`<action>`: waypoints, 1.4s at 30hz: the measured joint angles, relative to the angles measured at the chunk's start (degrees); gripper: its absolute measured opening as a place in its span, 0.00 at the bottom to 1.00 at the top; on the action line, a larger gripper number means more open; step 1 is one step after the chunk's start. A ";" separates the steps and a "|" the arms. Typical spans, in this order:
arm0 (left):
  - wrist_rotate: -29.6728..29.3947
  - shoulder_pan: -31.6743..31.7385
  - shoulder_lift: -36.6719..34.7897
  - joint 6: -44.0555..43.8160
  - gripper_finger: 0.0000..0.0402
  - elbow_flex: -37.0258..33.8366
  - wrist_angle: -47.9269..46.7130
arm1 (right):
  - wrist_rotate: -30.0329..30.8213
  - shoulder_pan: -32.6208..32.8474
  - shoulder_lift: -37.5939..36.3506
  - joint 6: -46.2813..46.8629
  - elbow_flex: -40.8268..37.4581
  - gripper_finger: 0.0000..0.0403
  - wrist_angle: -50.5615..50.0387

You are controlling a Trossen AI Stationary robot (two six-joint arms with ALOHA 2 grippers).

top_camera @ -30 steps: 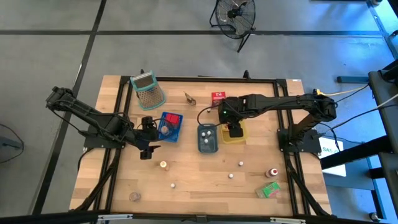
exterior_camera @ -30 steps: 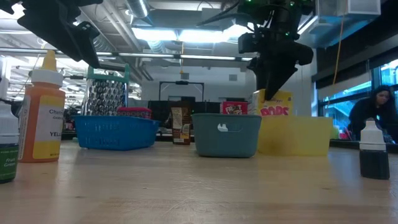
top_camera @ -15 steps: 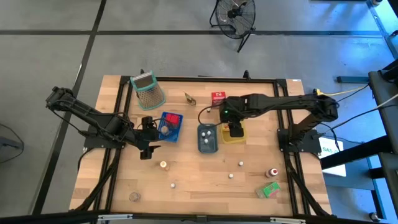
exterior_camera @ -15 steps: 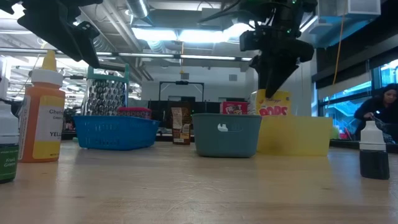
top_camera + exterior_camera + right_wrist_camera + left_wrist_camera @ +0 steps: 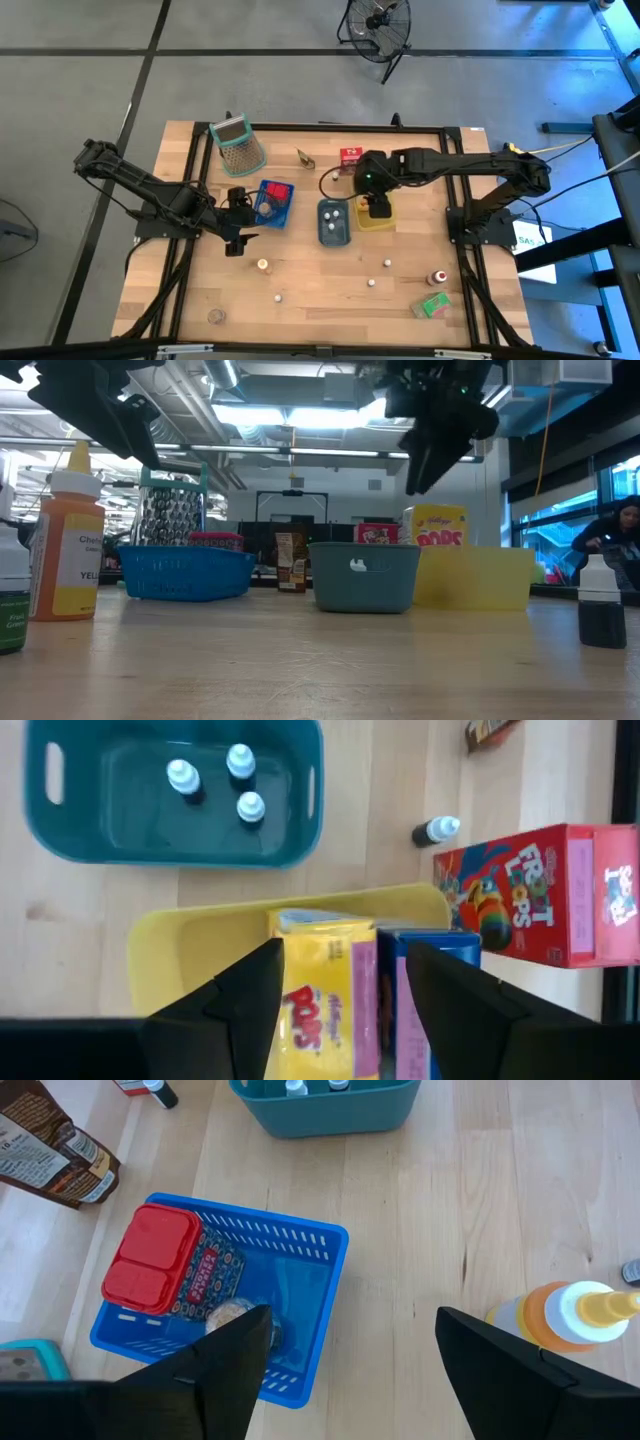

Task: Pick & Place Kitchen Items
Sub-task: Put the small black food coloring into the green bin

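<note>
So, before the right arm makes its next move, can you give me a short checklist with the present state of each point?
1. Right gripper fingers open and holding nothing: ok.
2. Yellow Pops carton standing inside the yellow tray: ok.
3. Blue carton beside it in the same tray: ok.
4. Right gripper raised clear above the cartons, as the low view shows: ok.
5. Left gripper open over the blue basket, away from the right arm: ok.
6. Which item to pick next, for example the Froot Loops carton on the table: cannot tell.
</note>
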 joint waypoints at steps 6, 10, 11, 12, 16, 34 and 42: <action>0.01 -0.01 0.01 0.01 0.69 0.00 -0.02 | -0.03 2.01 0.00 -1.06 2.85 0.53 -0.47; 0.01 -0.01 -0.01 0.00 0.69 0.00 -0.01 | -0.23 4.16 0.00 -0.92 4.79 0.53 -0.75; 0.01 0.00 0.00 -0.01 0.69 0.00 -0.02 | -0.54 4.77 0.01 -0.64 5.09 0.53 -0.90; 0.01 0.02 0.01 -0.01 0.69 0.00 -0.02 | -0.85 5.41 0.02 -0.01 5.41 0.53 -1.23; 0.01 0.00 -0.01 -0.01 0.69 0.00 -0.02 | -5.45 7.38 0.02 4.07 5.91 0.53 -1.96; 0.01 0.00 -0.01 0.43 0.69 0.00 -0.02 | -18.20 11.32 0.02 25.36 5.89 0.53 7.58; -0.41 0.02 -0.01 -2.05 0.69 0.00 0.00 | -18.18 11.54 0.09 25.51 5.89 0.53 10.17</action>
